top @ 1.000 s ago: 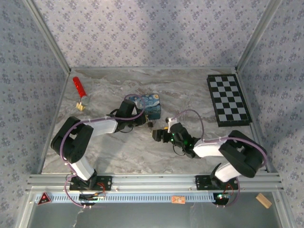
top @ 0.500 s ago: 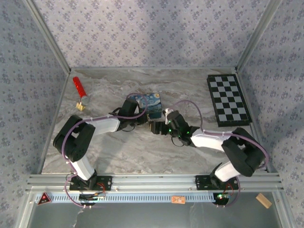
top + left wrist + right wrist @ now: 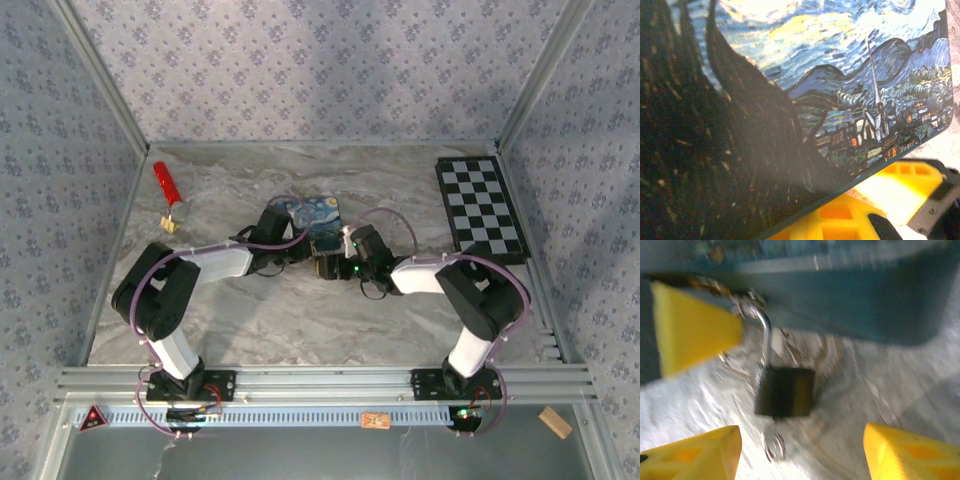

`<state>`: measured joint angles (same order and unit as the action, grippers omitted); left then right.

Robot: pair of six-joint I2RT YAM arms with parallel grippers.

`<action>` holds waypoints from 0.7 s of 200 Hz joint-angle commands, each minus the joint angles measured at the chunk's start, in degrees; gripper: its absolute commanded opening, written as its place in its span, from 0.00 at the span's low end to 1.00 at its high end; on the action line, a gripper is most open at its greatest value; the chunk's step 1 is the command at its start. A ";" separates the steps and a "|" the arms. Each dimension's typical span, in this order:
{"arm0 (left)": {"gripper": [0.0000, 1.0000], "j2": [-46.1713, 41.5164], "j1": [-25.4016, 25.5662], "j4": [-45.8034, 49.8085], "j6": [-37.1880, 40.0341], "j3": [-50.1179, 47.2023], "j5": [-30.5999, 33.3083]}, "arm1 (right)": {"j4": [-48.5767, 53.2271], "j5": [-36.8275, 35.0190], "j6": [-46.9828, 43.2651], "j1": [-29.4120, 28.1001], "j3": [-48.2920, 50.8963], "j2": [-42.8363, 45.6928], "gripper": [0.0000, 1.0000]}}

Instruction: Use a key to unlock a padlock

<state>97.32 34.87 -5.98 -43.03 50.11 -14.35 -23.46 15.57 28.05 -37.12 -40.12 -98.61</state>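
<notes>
The padlock [image 3: 785, 391] is a small black block with a silver shackle [image 3: 765, 335]. It stands just in front of the blue painted tin [image 3: 840, 295]. A yellow finger [image 3: 690, 325] of my left gripper [image 3: 310, 255] covers the top of the shackle, and that gripper is shut on it. A blurred silver piece [image 3: 772, 445], which looks like the key, sits under the padlock body. My right gripper [image 3: 800, 455] is open, its yellow fingertips [image 3: 695, 455] on either side and just short of the padlock. In the top view the padlock [image 3: 319, 263] lies between both grippers, with the right gripper [image 3: 332, 267] beside it.
The blue painted tin [image 3: 322, 218] stands directly behind both grippers and close in front of the left wrist camera [image 3: 815, 75]. A chessboard [image 3: 482, 210] lies at the far right. A red stick [image 3: 165, 183] and a small tan block [image 3: 171, 222] lie at the far left.
My right arm has swung left and forward to the padlock by the tin, and its jaws have narrowed somewhat. The left gripper has stayed shut and hardly moved.
</notes>
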 commanded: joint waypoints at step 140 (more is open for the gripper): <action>0.32 -17.39 -1.77 15.83 10.95 -2.09 6.41 | -3.17 1.86 3.72 -0.75 -6.62 -9.98 0.60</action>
<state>86.83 34.06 3.14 -36.56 49.32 -12.03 -27.35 16.71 30.83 -36.64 -45.12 -104.86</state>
